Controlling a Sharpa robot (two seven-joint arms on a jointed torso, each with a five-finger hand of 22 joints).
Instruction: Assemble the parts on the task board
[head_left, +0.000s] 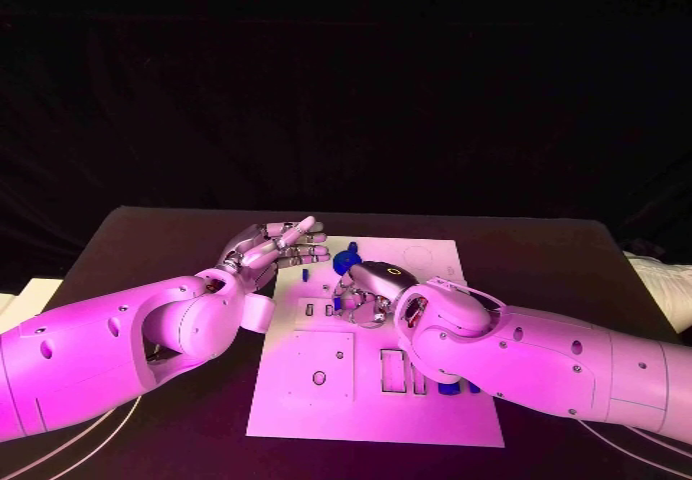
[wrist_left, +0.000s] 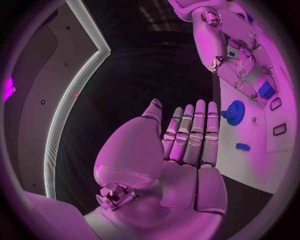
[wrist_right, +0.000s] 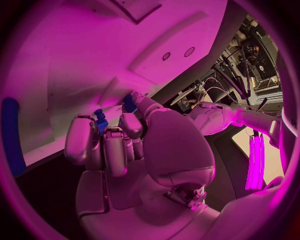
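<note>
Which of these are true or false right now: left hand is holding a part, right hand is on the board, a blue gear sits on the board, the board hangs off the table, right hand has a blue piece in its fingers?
1. The left hand holds a part. False: its fingers are straight and apart, holding nothing.
2. The right hand is over the white plate task board. True.
3. A blue gear-shaped part sits on the board. True.
4. The board hangs off the black table. False: it lies flat on it.
5. The right hand's fingers close round a small blue piece. True.
</note>
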